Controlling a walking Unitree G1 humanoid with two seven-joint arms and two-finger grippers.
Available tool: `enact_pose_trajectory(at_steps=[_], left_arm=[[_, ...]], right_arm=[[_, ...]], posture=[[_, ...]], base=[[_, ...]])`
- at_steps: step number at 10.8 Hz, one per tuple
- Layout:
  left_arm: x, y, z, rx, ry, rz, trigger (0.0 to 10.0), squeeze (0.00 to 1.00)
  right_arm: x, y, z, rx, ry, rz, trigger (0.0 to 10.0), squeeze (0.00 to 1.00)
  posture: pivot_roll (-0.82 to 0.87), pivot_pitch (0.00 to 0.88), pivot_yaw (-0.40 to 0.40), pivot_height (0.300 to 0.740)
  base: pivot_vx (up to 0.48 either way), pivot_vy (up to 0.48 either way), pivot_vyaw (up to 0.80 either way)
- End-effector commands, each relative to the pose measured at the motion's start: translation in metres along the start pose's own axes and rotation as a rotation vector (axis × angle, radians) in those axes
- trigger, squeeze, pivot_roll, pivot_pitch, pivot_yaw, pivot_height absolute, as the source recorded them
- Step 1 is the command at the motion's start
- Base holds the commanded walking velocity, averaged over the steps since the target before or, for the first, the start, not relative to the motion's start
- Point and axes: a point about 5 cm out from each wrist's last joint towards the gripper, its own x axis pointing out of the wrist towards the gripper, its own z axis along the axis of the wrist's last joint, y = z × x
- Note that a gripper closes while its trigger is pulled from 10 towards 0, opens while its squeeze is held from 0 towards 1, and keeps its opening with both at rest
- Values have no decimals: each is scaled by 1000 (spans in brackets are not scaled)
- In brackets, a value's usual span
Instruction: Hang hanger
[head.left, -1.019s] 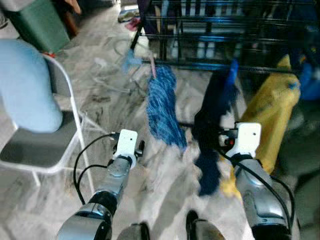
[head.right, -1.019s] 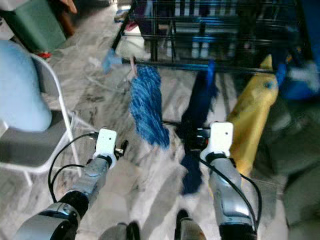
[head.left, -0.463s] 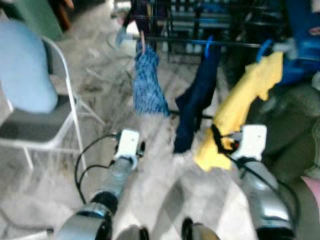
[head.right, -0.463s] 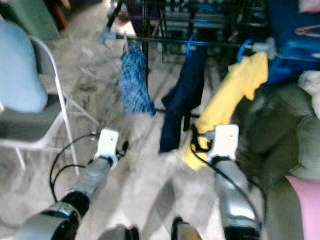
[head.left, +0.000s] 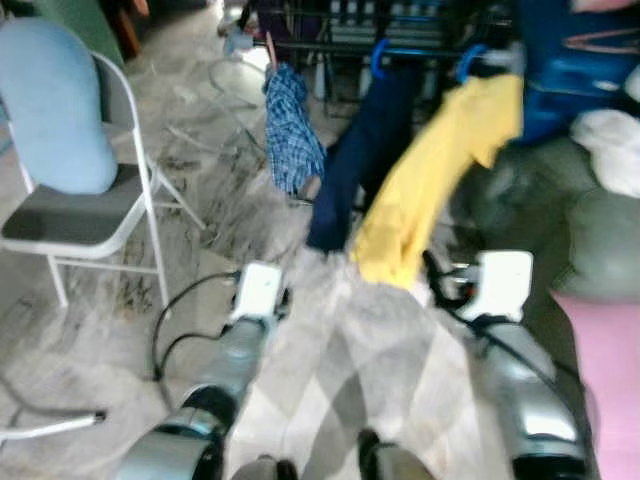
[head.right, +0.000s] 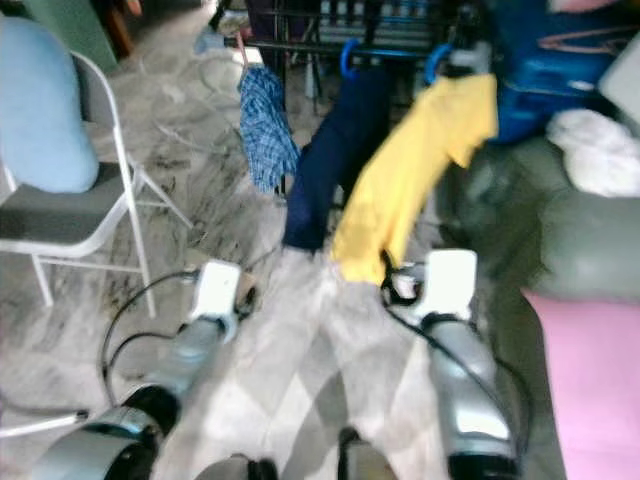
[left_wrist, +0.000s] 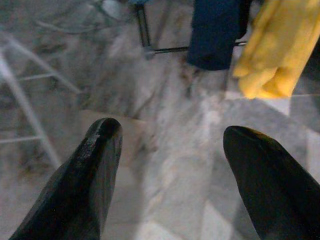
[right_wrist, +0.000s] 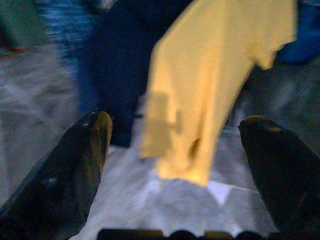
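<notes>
Limp yellow shirt (head.left: 430, 170), marbled floor (head.left: 330, 340)

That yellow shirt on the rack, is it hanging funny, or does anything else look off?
The yellow shirt hangs slanted from its blue hanger, the cloth trailing down toward the navy garment rather than straight. Cables lie loose on the floor near the rack. Nothing looks spilled or broken.

Yellow shirt (head.left: 430, 170), navy garment (head.left: 355, 165), blue-checked cloth (head.left: 291, 130).
</notes>
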Motion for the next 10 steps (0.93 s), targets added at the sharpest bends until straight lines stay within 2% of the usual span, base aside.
enact_pose_trajectory(at_steps=[1,6,7,8,10], left_arm=[[-1,-1,-3,-4,14,2,10000,0],[-1,-1,-3,-4,14,2,10000,0],[-34,25,-80,84,302,-50,10000,0],[-55,37,-112,128,437,-77,10000,0],[-57,36,-114,138,448,-99,10000,0]], right_arm=[[-1,-3,-1,-8,5,-2,10000,0],[-1,-3,-1,-8,5,-2,10000,0],[-35,11,-126,6,507,35,10000,0],[-75,20,-174,15,741,55,10000,0],[-89,13,-183,62,795,-21,10000,0]], posture=[[-204,127,88,740],[-204,127,88,740],[-192,23,57,740],[-204,28,67,740],[-225,31,75,740]], base=[[-371,0,0],[-371,0,0],[0,0,0],[0,0,0],[139,0,0]])
